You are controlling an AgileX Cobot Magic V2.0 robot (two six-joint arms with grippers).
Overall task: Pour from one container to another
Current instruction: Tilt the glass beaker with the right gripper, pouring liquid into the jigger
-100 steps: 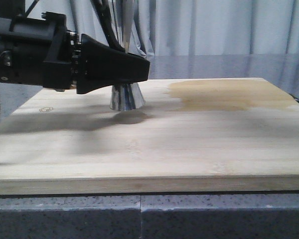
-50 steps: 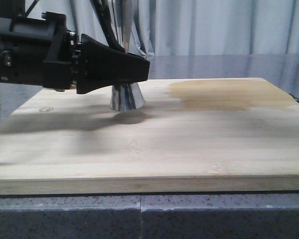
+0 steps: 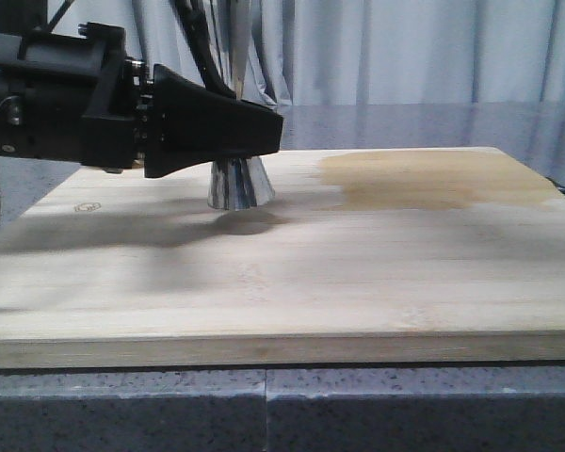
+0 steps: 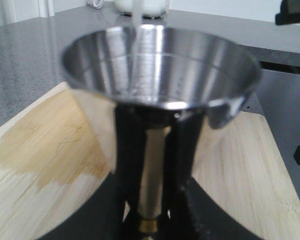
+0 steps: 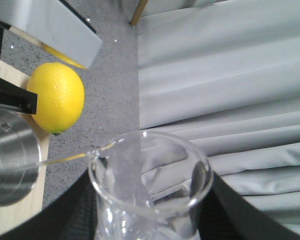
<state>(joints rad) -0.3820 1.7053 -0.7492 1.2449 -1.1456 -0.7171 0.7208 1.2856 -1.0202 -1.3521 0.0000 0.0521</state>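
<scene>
Beaker [image 5: 149, 192]: tipped in right gripper's closed jaws, lip toward jigger [image 5: 10, 165] at frame's left.
Stream: thin, crossing into cup.
Left gripper [image 3: 250, 132]: clamps jigger waist, upright.

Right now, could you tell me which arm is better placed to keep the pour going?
The right arm: its end effector holds the tipped beaker, a thin stream running toward the jigger. The left end effector is busy steadying the jigger.

Left tool [image 3: 264, 127] level (fingers clamped), right tilted.
</scene>
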